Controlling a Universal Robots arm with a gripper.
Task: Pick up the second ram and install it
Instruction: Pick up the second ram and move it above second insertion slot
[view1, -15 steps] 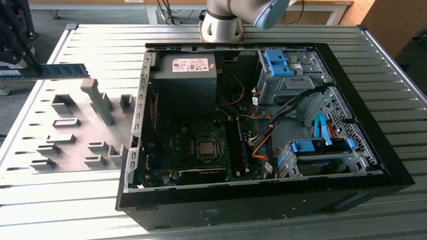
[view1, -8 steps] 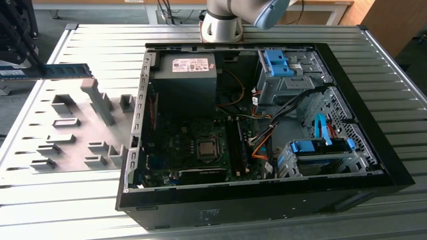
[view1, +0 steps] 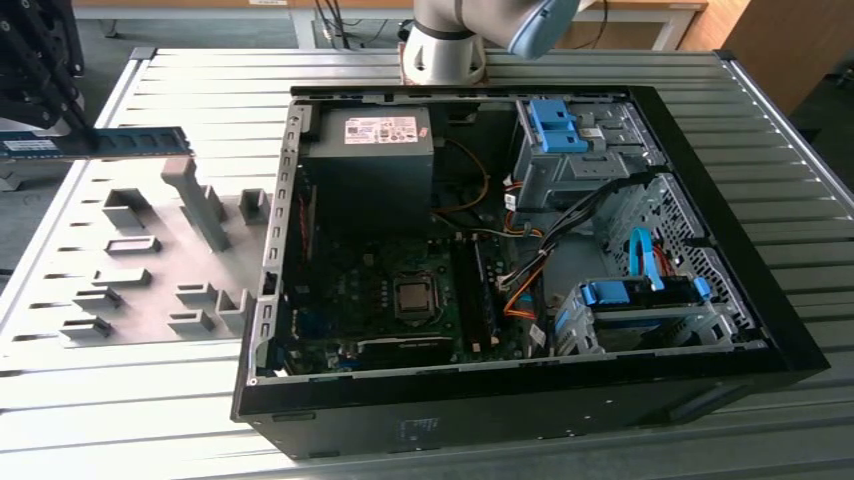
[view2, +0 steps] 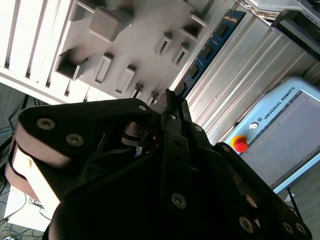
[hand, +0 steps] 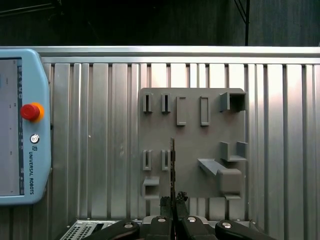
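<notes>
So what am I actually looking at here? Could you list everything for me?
table: one, silver, slatted, under everything.
computer case: one, black, side open, lying on the table.
drive brackets: two, blue, inside the case, toward the exterior view's right.
fixture plate: one, grey with raised blocks, on the table beside the case, at the exterior view's left.
control tablet: one, pale blue with a red button, off to one side of the plate in both wrist views.
second ram: one, blue-green, held above the plate's far end.
arm base: one, silver-grey, behind the case.
gripper: one, black, closed on the second ram.
</notes>
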